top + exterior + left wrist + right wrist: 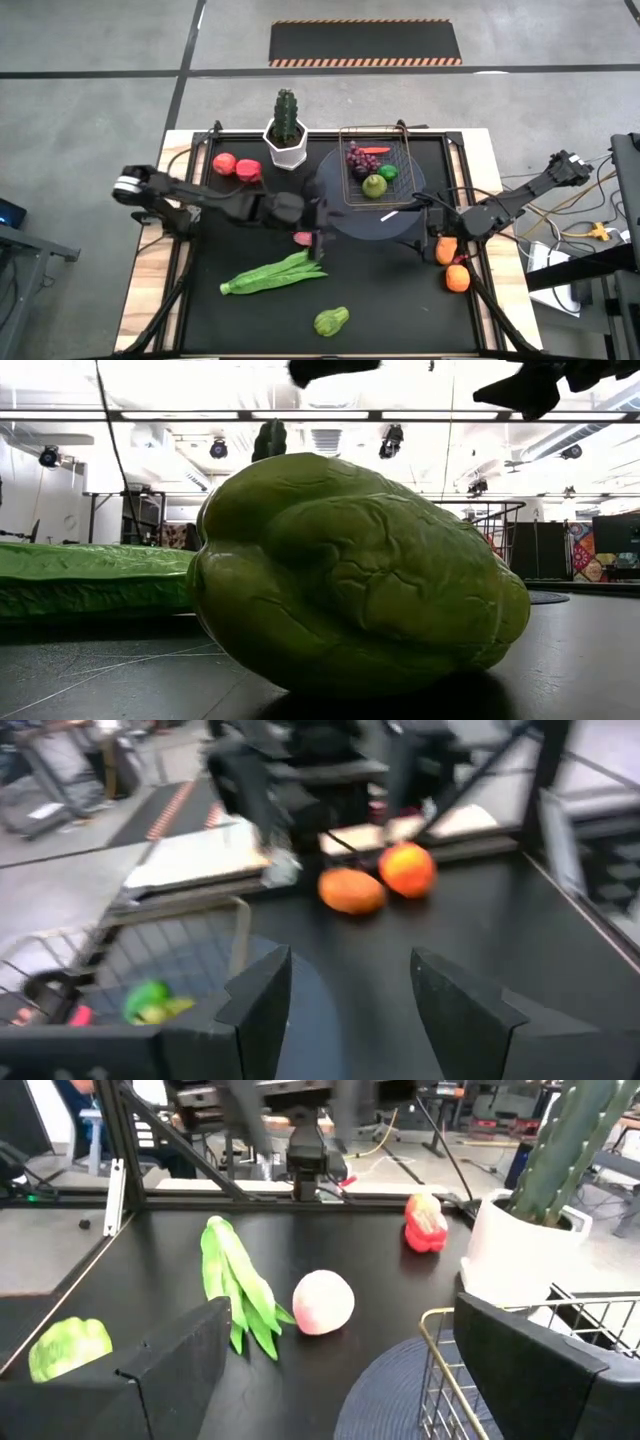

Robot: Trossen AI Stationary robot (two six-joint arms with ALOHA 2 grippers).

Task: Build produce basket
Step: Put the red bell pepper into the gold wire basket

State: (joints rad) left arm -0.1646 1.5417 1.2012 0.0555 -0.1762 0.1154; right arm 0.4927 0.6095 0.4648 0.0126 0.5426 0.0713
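The wire basket (377, 170) stands on a round grey plate (345, 222) and holds purple grapes (359, 159), a carrot (373, 150), a green pear (374, 185) and a lime (388, 172). A pink peach (323, 1302) lies on the black mat beside the long green beans (275, 272). My left gripper (350, 965) hovers open above the mat by the plate's left edge, above the peach, with nothing between its fingers. My right gripper (345, 1345) waits open at the plate's right side (437, 215). Two oranges (378, 880) lie to the right.
A red tomato, a red bell pepper and a potted cactus (287, 135) stand at the far left. A green wrinkled vegetable (331, 321) lies near the front edge and fills the low view (360, 570). Bare mat lies between the beans and the oranges.
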